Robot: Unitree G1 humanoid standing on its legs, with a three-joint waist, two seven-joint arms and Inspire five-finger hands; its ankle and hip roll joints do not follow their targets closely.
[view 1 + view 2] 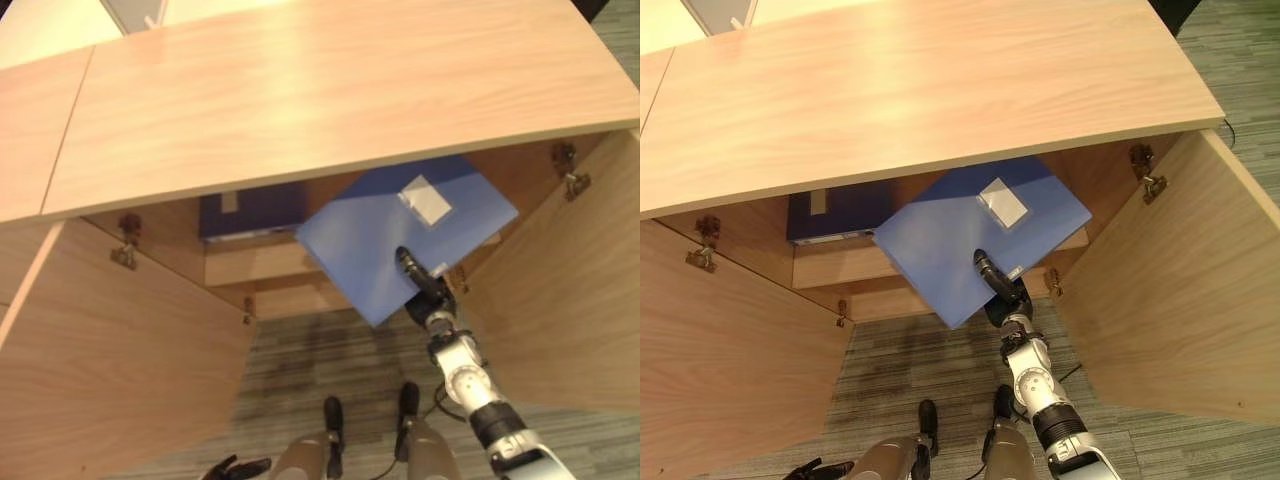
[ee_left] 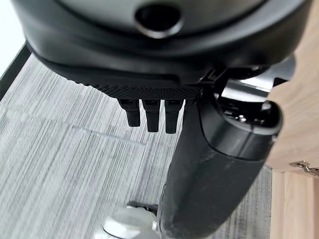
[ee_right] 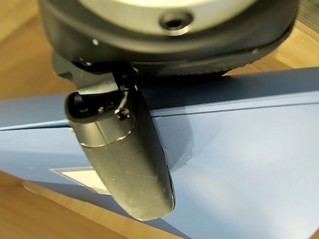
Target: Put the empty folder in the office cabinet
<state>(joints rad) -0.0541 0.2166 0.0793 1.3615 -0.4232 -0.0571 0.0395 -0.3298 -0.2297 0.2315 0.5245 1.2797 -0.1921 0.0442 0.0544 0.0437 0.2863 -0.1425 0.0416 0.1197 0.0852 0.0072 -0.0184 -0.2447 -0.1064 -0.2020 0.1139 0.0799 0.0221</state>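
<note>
A light blue folder (image 1: 385,240) with a white label (image 1: 425,200) lies tilted in the mouth of the open wooden cabinet (image 1: 330,90), its far corner under the cabinet top and over the shelf (image 1: 260,265). My right hand (image 1: 425,290) holds the folder's near edge. The thumb (image 3: 129,159) lies on the folder's cover (image 3: 239,149), and the fingers are hidden beneath it. My left hand (image 1: 235,467) hangs low by the floor, away from the folder, with relaxed fingers (image 2: 149,112) holding nothing.
A dark blue folder (image 1: 250,210) lies flat on the shelf at the left inside the cabinet. Both cabinet doors stand open: the left door (image 1: 120,350) and the right door (image 1: 560,290) flank the opening. Grey striped carpet (image 1: 320,360) lies below.
</note>
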